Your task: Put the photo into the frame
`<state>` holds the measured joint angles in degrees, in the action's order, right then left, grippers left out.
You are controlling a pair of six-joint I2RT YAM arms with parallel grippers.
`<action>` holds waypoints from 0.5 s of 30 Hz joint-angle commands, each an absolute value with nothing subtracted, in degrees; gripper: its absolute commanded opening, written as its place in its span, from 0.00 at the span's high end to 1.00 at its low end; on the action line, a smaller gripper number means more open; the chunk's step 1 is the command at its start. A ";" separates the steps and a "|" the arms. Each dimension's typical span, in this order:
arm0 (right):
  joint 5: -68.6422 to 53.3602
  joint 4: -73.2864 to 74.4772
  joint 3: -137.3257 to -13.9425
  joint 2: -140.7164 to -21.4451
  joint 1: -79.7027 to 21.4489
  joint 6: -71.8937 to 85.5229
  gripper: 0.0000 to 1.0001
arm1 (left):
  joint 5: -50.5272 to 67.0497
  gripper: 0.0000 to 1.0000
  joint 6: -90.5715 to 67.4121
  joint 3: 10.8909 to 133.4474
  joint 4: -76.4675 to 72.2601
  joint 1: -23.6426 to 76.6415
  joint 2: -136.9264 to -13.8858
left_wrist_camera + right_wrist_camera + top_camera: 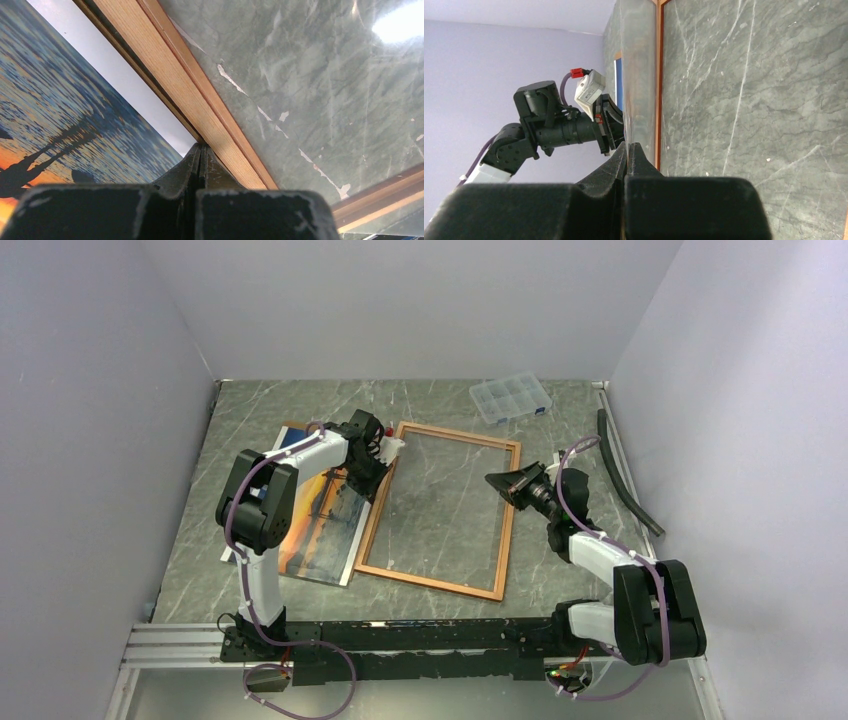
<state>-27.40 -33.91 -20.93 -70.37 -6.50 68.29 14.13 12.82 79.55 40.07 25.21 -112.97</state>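
Along the left rail of the frame (508, 525) lies the photo (318, 532), face up, its white margin just beside the wood. At that seam the left gripper (201, 146) rests with fingers pressed together, empty. Above the opposite rail the right gripper (629, 145), likewise closed, holds the raised edge of the clear pane, with the marble table (255, 410) stretching beyond.

The worktop (260, 405) is grey-green marble with pale veins. Toward its left edge lies the photo (318, 530), an orange sunset over rippled blue water with dark silhouettes and a white margin, beside the frame (430, 582), a thin reddish-brown wood-grain border around a clear pane. A clear compartment box (511, 398) sits near the far edge, and the left arm (300, 452) and right arm (600, 552) are black and white with purple cables.
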 commanded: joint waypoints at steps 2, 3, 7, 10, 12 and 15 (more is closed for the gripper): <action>-28.73 -38.12 -22.63 -69.09 -6.46 69.91 1.00 | 17.54 0.97 12.73 79.06 38.07 26.19 -110.69; -28.62 -37.42 -23.04 -68.82 -6.42 69.38 1.00 | 17.56 0.97 12.74 79.00 38.06 26.13 -110.57; -28.74 -35.33 -24.42 -68.92 -6.53 68.27 1.00 | 17.82 0.97 12.57 78.99 37.97 26.14 -110.54; -28.41 -35.94 -24.27 -69.16 -6.57 69.14 1.00 | 17.85 0.97 12.46 79.02 37.87 26.16 -110.57; -28.10 -36.08 -24.32 -69.30 -6.72 69.35 1.00 | 17.88 0.97 12.48 78.97 37.80 26.16 -110.57; -27.48 -35.15 -24.80 -69.34 -6.77 68.87 1.00 | 17.77 0.97 12.45 78.96 37.79 26.23 -110.64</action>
<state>-27.57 -33.21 -21.96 -70.37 -6.52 68.75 14.70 12.80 79.29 39.66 25.21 -112.73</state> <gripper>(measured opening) 0.010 0.032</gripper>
